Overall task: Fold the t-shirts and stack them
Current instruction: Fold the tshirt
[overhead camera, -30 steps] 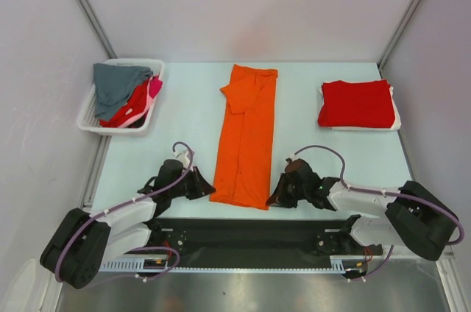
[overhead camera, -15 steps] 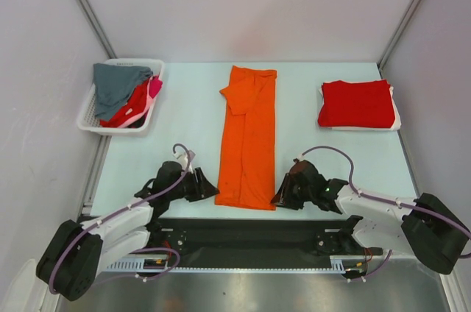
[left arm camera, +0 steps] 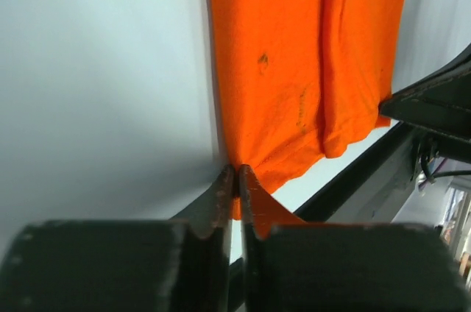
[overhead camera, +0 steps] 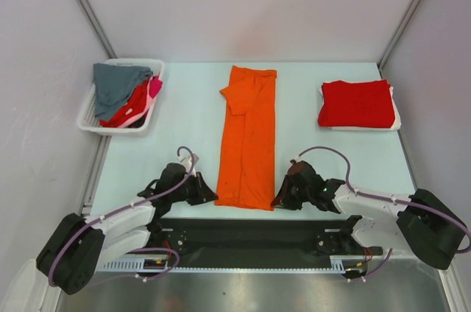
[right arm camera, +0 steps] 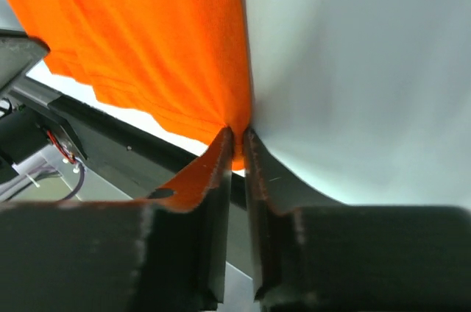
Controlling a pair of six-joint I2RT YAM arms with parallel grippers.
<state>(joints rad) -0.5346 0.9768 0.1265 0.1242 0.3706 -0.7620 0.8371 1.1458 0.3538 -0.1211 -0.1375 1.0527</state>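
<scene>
An orange t-shirt [overhead camera: 248,135] lies folded into a long strip down the middle of the table. My left gripper [overhead camera: 212,196] is shut on its near left corner [left arm camera: 237,179], the cloth pinched between the fingertips. My right gripper [overhead camera: 275,200] is shut on the near right corner [right arm camera: 237,139] in the same way. A folded red t-shirt [overhead camera: 356,102] rests at the back right on top of a white one. Grey, red and pink t-shirts [overhead camera: 124,91] lie heaped in the basket.
The white mesh basket [overhead camera: 88,117] stands at the back left corner. The table's near edge and a black rail [overhead camera: 243,232] run just in front of both grippers. Metal frame posts rise at both back corners.
Both grippers stayed closed on the orange shirt's near corners. The near hem has shifted slightly; the arms sit a little closer to the table's edge.
</scene>
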